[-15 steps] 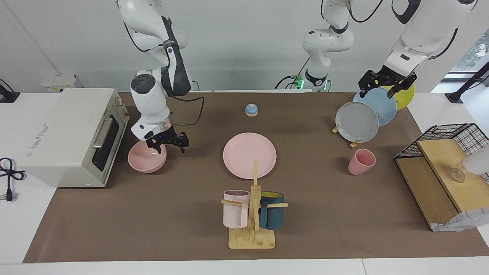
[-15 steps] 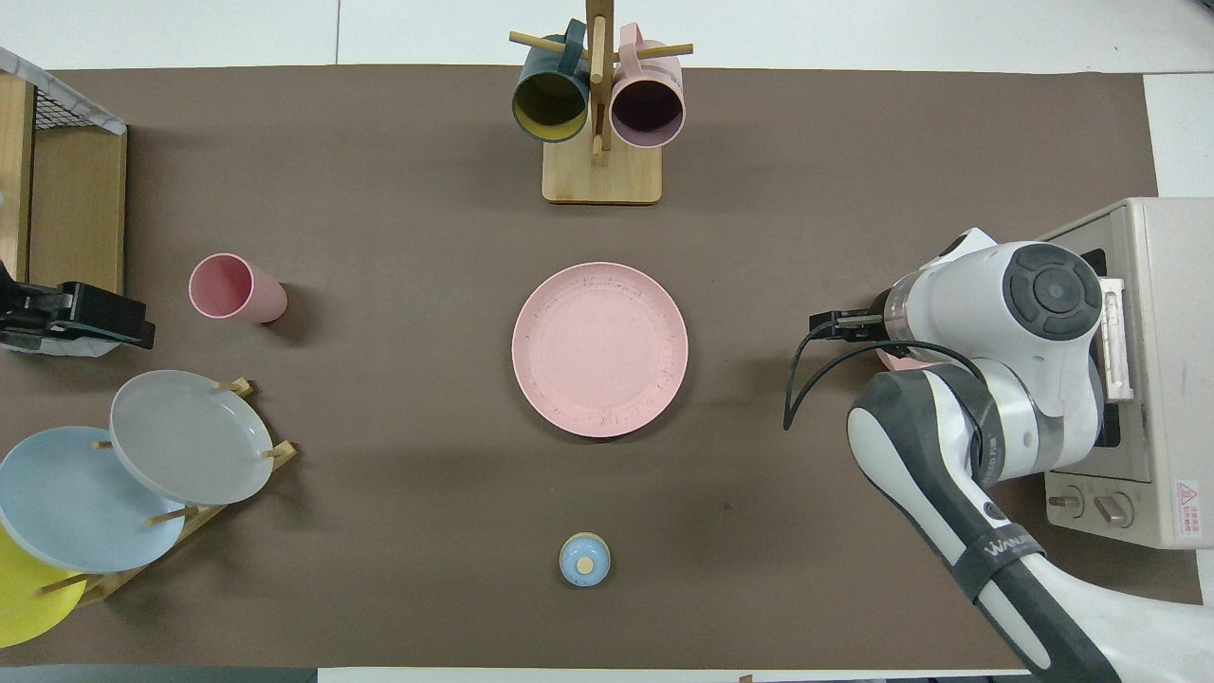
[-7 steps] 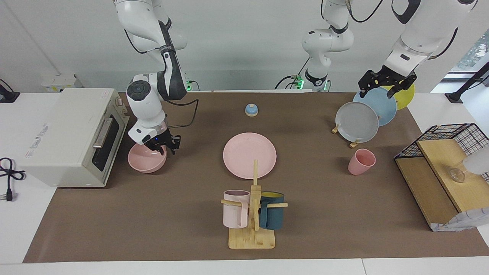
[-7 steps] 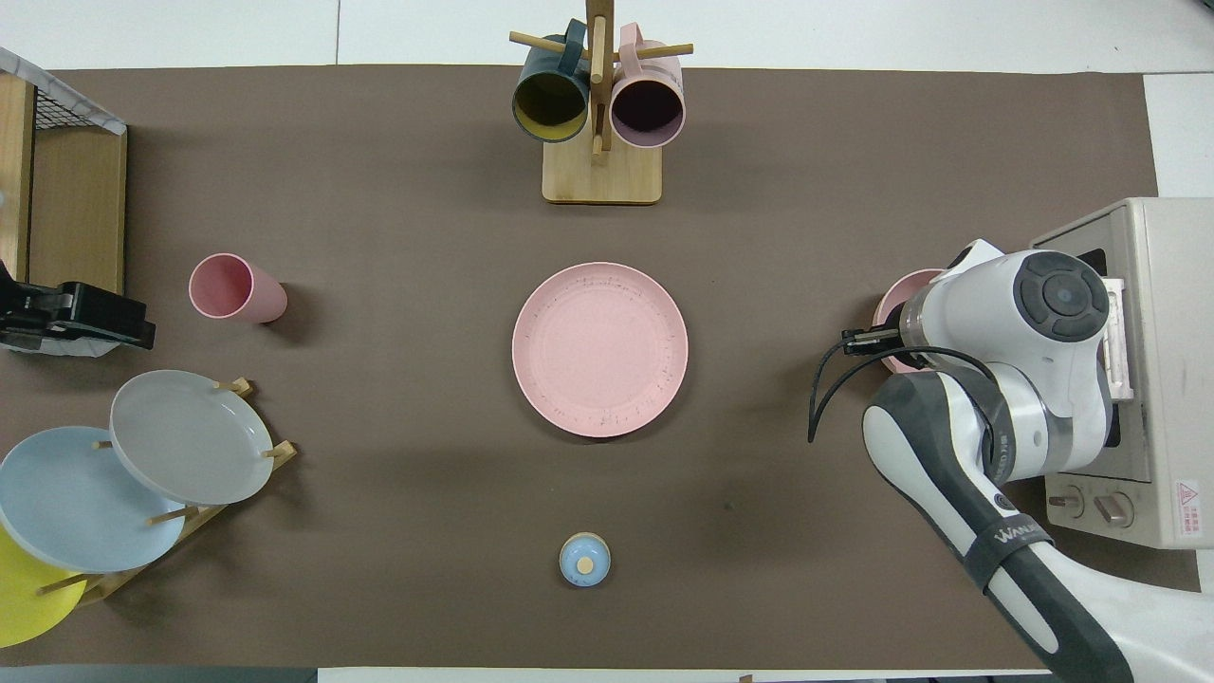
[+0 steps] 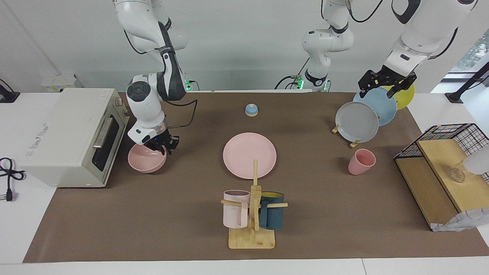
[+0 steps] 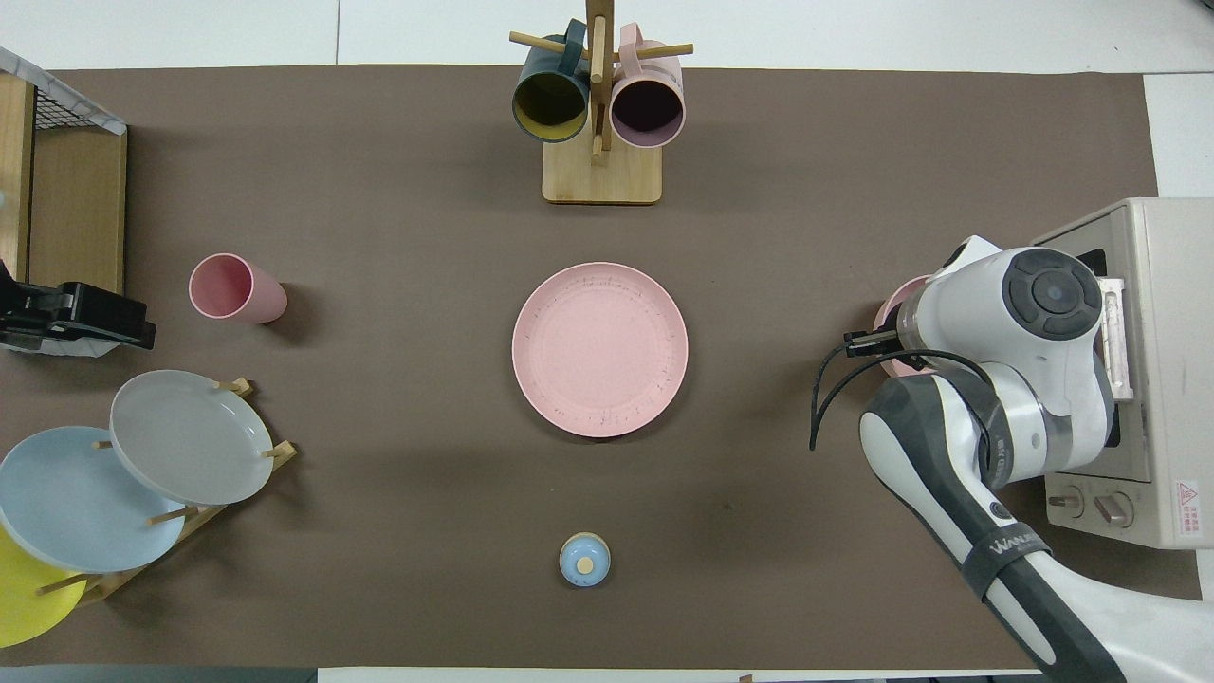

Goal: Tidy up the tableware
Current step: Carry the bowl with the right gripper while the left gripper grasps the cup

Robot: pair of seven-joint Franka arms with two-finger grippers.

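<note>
The pink bowl (image 5: 145,162) stands in front of the toaster oven's door; only a sliver of it shows in the overhead view (image 6: 893,305), under the right arm. My right gripper (image 5: 162,147) is low over the bowl's rim, on the side toward the plate. The pink plate (image 5: 249,154) lies flat at the table's middle (image 6: 599,349). The pink cup (image 5: 361,161) stands upright toward the left arm's end (image 6: 232,289). My left gripper (image 5: 386,86) hangs open and empty near the plate rack and waits (image 6: 81,318).
A toaster oven (image 5: 72,133) stands at the right arm's end. A wooden mug tree (image 5: 252,214) holds a pale pink and a teal mug. A rack (image 5: 357,122) holds grey, blue and yellow plates. A blue bell (image 5: 251,110) and a wire basket (image 5: 439,168) are also on the table.
My right gripper has shifted toward the oven, turned at the wrist and come down to the bowl's rim. The left arm, plate and cup have not moved.
</note>
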